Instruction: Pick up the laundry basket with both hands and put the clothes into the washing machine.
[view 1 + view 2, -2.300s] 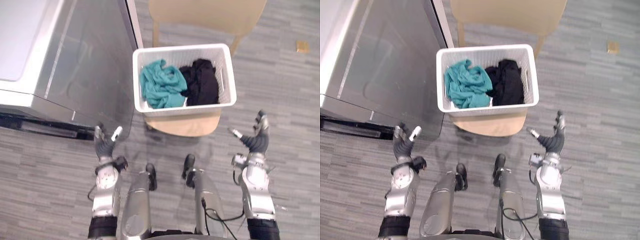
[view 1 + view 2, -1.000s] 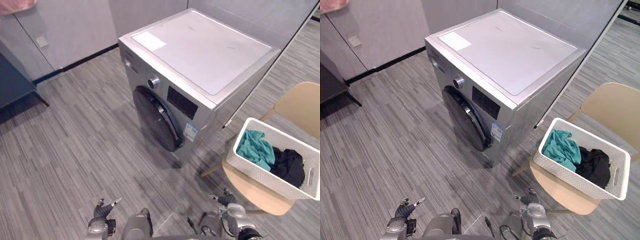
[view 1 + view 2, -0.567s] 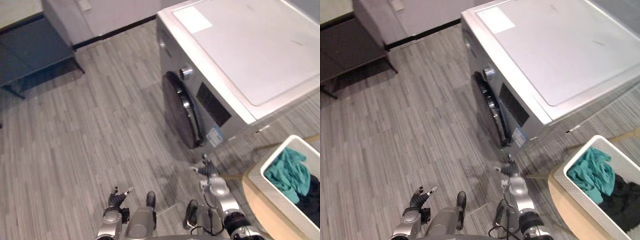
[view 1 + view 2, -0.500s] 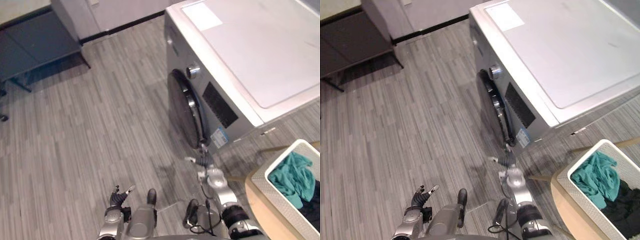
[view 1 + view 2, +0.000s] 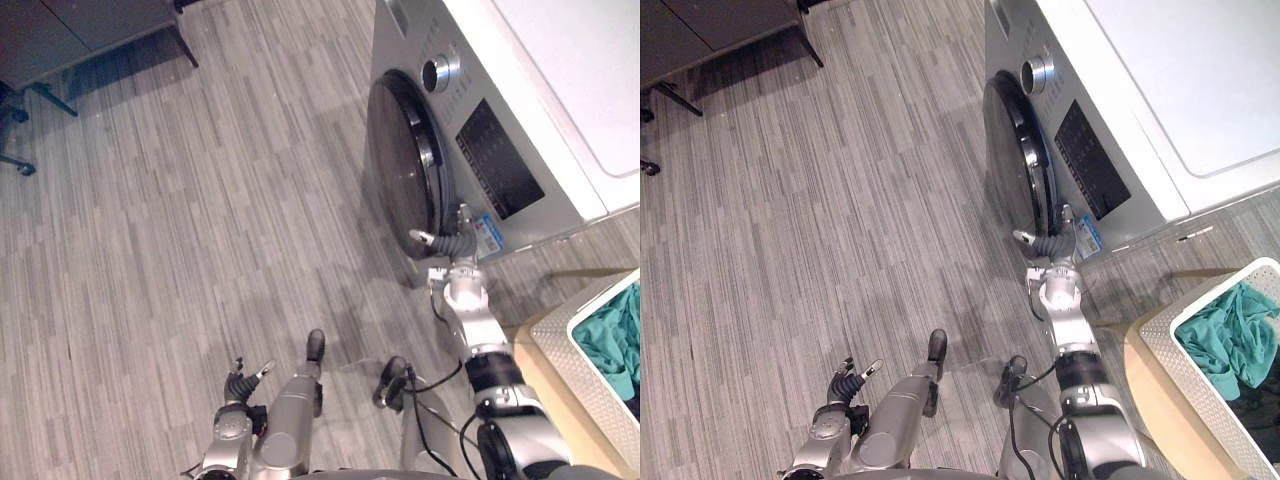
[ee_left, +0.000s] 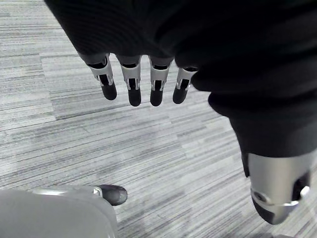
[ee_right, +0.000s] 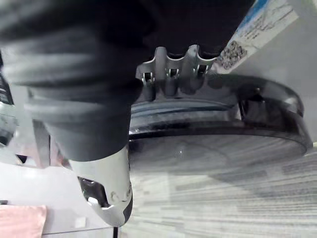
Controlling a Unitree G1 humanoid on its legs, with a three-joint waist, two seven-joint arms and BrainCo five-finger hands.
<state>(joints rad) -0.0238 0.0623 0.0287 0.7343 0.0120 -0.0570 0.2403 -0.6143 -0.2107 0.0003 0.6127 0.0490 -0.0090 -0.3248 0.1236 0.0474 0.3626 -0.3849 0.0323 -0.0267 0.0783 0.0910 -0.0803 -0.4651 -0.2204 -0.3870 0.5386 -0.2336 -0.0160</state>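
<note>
Right hand [image 5: 452, 243] was spread, thumb out, empty, right at the lower rim of the washing machine door [image 5: 400, 170]. The door looked closed. Left hand [image 5: 240, 385] hung low over the floor, fingers loosely straight, empty. Laundry basket [image 5: 1190, 385] sat on the chair [image 5: 1150, 400] to the robot's right, by the washing machine [image 5: 1160, 90], well apart from both hands, teal clothes [image 5: 1235, 340] inside. My read: lattice plastic basket, stiff and light, best gripped on the rim at opposite sides. Clothes are soft, likely to slump and snag.
</note>
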